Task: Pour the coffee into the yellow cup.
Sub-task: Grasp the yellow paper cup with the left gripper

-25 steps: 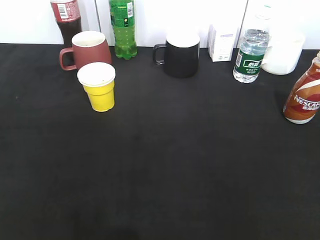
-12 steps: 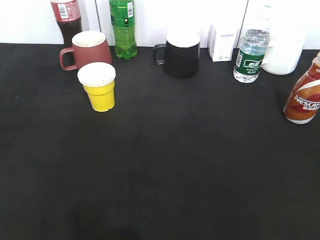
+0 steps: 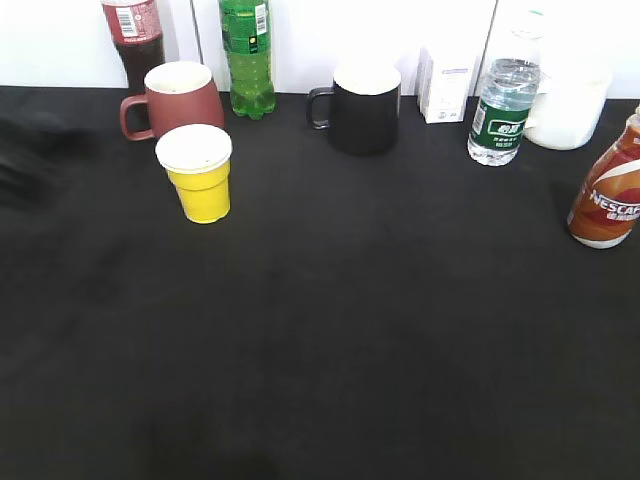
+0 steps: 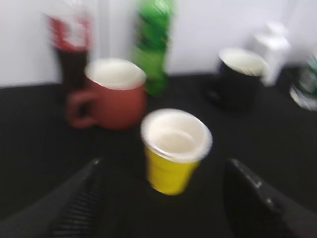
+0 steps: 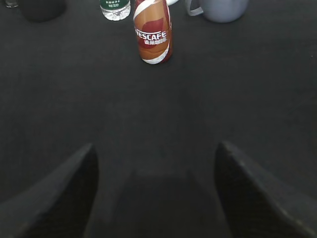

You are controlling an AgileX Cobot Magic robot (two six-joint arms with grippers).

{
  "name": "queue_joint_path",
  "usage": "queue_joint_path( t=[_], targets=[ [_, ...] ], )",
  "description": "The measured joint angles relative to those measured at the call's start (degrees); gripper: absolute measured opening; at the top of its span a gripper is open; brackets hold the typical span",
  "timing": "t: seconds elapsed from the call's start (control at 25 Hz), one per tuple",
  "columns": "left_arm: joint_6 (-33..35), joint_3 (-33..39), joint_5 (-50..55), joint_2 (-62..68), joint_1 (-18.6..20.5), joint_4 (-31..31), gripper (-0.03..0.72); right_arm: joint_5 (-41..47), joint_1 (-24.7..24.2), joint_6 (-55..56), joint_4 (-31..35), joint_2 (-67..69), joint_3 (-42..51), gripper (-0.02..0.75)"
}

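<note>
The yellow cup [image 3: 199, 175] stands upright at the left of the black table, its white inside looking empty. In the left wrist view the cup [image 4: 174, 148] stands a little ahead of my left gripper [image 4: 163, 163], in line with the gap between the wide-open, empty jaws. In the exterior view the left arm is only a dark blur [image 3: 28, 155] at the left edge. The brown-orange NESCAFE coffee bottle [image 3: 608, 195] stands upright at the right edge. In the right wrist view the bottle [image 5: 153, 32] stands well ahead of my right gripper [image 5: 154, 148], which is open and empty.
Behind the yellow cup stand a maroon mug [image 3: 172, 98], a cola bottle [image 3: 133, 35] and a green soda bottle [image 3: 246, 55]. A black mug [image 3: 360, 108], a white box [image 3: 445, 85], a water bottle [image 3: 502, 108] and a white container [image 3: 568, 105] line the back.
A dark blur of the left arm has come into the exterior view at the left edge. The cups and bottles have not moved.
</note>
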Motion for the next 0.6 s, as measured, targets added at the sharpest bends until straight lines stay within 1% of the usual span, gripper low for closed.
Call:
queue_joint_path(
  t=[0.08, 0.12, 0.24, 0.32, 0.4, 0.44, 0.52, 0.6],
  targets=[
    [0.0, 0.8, -6.6, 7.3, -3.9, -0.1, 0.558, 0.0, 0.0, 0.0, 0.0, 0.0, 0.0, 0.570],
    [0.0, 2.2, -10.9, 10.8, -4.9, -0.6, 0.558, 0.0, 0.0, 0.0, 0.0, 0.0, 0.0, 0.570],
    [0.0, 7.7, -27.2, 20.4, -5.2, -2.8, 0.558, 0.0, 0.0, 0.0, 0.0, 0.0, 0.0, 0.570],
    [0.0, 8.0, -35.0, 28.0, -5.2, -2.4, 0.558, 0.0, 0.0, 0.0, 0.0, 0.0, 0.0, 0.570],
    [0.0, 8.1, -45.3, 35.1, -5.2, -0.4, 0.563, 0.0, 0.0, 0.0, 0.0, 0.0, 0.0, 0.570],
    [0.0, 8.0, -53.4, 40.6, -5.2, 0.1, 0.613, 0.0, 0.0, 0.0, 0.0, 0.0, 0.0, 0.570],
    [-0.9, 6.2, -54.7, 44.2, -5.2, 0.1, 0.664, 0.0, 0.0, 0.0, 0.0, 0.0, 0.0, 0.570],
    [-1.5, 2.7, -54.8, 46.4, -5.2, -0.1, 0.673, 0.0, 0.0, 0.0, 0.0, 0.0, 0.0, 0.570]
  ],
)
